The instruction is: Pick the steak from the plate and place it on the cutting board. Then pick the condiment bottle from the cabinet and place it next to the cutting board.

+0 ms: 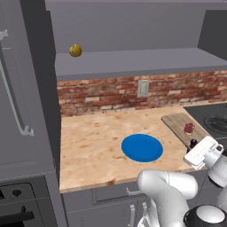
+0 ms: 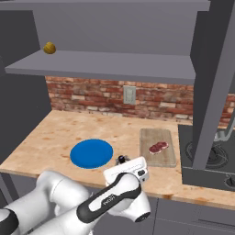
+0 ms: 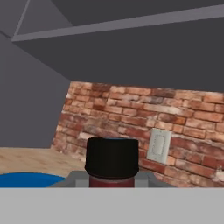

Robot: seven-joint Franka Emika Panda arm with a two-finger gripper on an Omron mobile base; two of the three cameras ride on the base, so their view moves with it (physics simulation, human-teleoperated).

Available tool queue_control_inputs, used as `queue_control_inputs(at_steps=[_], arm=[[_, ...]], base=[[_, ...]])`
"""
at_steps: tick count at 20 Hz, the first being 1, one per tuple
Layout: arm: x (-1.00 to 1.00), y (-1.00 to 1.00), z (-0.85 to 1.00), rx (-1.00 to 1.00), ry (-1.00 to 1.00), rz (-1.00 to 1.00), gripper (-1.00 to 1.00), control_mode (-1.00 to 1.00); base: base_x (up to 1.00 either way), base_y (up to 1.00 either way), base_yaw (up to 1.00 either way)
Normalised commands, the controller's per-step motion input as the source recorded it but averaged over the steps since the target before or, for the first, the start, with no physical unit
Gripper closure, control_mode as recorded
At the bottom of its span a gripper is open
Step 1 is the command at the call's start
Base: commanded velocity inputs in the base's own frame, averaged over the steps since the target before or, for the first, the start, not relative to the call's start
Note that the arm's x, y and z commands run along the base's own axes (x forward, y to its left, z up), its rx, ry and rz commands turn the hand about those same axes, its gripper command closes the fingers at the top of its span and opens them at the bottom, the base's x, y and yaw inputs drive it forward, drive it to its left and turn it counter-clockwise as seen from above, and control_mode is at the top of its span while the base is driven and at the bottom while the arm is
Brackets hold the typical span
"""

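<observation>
Jaws clamped on condiment bottle (image 3: 112, 162), black cap up, carried low by gripper (image 2: 122, 161) between plate (image 2: 91, 153) and cutting board (image 2: 158, 146); steak (image 2: 158, 147) already boarded; advice: lower upright onto bare counter (image 2: 55, 133) just beside board, then release.

Colours on the kitchen bench

Bright blue plate (image 1: 142, 148), red-pink white-marbled steak (image 2: 158, 147) on light brown cutting board (image 2: 158, 147), dark red black-capped condiment bottle (image 3: 112, 159), mottled tan bench (image 1: 88, 146), red brick wall (image 1: 102, 95).
</observation>
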Motion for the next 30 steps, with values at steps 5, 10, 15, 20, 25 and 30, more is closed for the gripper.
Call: queue_control_inputs(at_steps=[5, 10, 15, 20, 25, 30], arm=[[0.26, -0.09, -0.12, 0.0, 0.0, 0.0, 1.0, -1.0], [0.2, -0.13, -0.06, 0.0, 0.0, 0.0, 1.0, -1.0], [0.15, -0.16, -0.1, 0.0, 0.0, 0.0, 1.0, -1.0], [0.12, -0.14, -0.12, 0.0, 0.0, 0.0, 1.0, -1.0], [0.11, -0.11, -0.13, 0.0, 0.0, 0.0, 1.0, -1.0], [0.13, -0.09, -0.14, 0.0, 0.0, 0.0, 1.0, -1.0]], base=[[0.0, 0.0, 0.0], [0.0, 0.0, 0.0], [0.0, 0.0, 0.0], [0.0, 0.0, 0.0], [0.0, 0.0, 0.0], [0.0, 0.0, 0.0]])
